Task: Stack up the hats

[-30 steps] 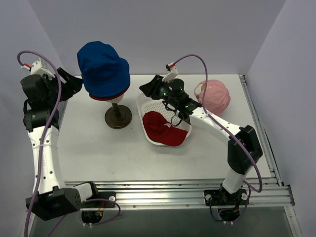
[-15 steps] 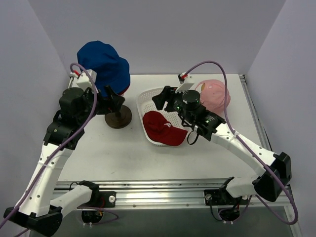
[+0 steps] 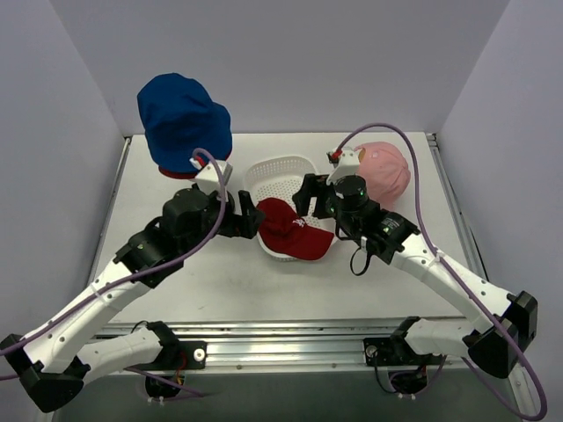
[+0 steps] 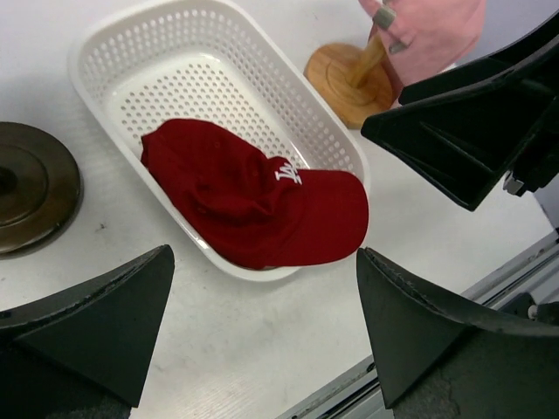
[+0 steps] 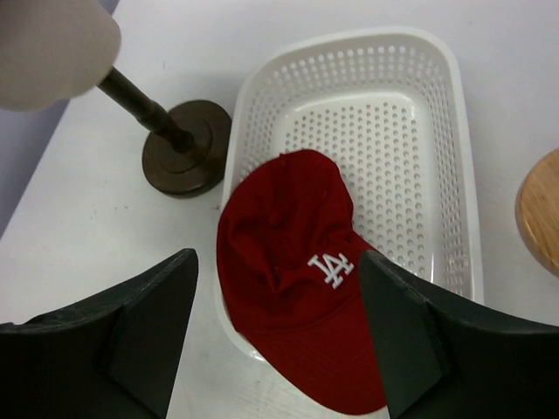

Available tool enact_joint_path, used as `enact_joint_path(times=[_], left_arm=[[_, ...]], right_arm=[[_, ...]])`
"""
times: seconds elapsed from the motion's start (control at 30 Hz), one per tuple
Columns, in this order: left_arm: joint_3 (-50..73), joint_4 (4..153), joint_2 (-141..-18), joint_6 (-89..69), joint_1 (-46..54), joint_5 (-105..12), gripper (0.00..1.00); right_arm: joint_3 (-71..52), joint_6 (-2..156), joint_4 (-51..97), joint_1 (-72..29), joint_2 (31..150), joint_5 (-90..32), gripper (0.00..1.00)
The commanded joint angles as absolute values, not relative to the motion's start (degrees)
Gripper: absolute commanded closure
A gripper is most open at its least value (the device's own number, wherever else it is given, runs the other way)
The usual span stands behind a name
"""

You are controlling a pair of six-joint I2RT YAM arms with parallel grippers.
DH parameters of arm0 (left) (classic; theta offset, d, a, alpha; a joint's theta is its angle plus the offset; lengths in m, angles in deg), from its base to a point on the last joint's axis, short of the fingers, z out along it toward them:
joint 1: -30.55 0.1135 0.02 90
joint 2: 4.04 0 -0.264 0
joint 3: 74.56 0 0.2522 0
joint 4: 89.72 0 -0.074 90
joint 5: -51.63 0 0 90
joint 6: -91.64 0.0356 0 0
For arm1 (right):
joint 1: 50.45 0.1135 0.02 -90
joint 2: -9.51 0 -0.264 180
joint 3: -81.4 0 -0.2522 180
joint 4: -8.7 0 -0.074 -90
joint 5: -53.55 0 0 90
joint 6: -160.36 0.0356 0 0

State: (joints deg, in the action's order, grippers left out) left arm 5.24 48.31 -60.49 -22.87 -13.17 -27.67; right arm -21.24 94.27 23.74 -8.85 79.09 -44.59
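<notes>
While both arms lean in over it, the red peaked cap [image 4: 253,205] lies in the white perforated basket [image 4: 113,52], crown up. Its white embroidered logo faces upward, and its peak rests over the basket's near rim. Neither gripper touches it. The left gripper [image 4: 264,253] hangs above the cap with its fingers spread wide and nothing between them. The right gripper [image 5: 275,255] hangs over the same cap from the other side, its fingers likewise well apart and empty. Seen from above, the two grippers face each other across the basket, close together but not touching.

To the left of the basket, the blue bucket hat [image 3: 183,121] sits on the cream mannequin head [image 5: 52,48], which stands on a thin post with a dark round base [image 5: 186,160] just beside the basket. A sliver of dark red under the blue brim looks like the dark red bucket hat [image 3: 179,173], though too little shows to be sure. To the right of the basket, the pink peaked cap [image 3: 385,169] is perched on a stand with a wooden round base [image 4: 349,83], also near the basket. All of this stands on the white table [image 3: 193,281].
</notes>
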Motion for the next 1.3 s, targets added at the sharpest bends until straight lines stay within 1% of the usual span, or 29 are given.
enact_joint_path(times=[0.0,0.1,0.33,0.5,0.67,0.93,1.1,1.27], left_arm=[[3.01,55.24,-62.84,-21.21,-15.85,-24.04,0.06],[-0.33,60.86,-63.02,-20.25,-15.94,-28.33,0.06],[-8.32,72.19,-59.68,-19.63,-16.47,-32.13,0.06],[-12.01,73.09,-58.98,-17.7,-16.47,-30.38,0.06],[-13.69,74.06,-59.68,-15.94,-16.47,-26.16,0.06],[-14.57,75.55,-62.75,-15.5,-16.56,-25.01,0.05],[-15.28,75.55,-63.02,-15.32,-16.56,-22.91,0.05],[-16.42,78.54,-62.06,-15.32,-16.56,-22.2,0.05]], right_arm=[[-26.64,94.01,19.31,-9.23,75.0,-45.77,0.3],[-29.81,94.45,17.72,-9.41,73.68,-46.38,0.3],[-35.88,96.03,12.98,-9.76,70.78,-48.93,0.31],[-37.72,95.85,11.65,-9.67,70.42,-49.19,0.33],[-38.25,96.11,10.25,-9.49,74.19,-48.32,0.35],[-37.11,96.3,10.16,-8.62,82.27,-47.44,0.39],[-35.71,95.59,10.42,-8.35,86.23,-45.78,0.41],[-33.77,92.17,11.57,-6.6,90.63,-44.28,0.41]])
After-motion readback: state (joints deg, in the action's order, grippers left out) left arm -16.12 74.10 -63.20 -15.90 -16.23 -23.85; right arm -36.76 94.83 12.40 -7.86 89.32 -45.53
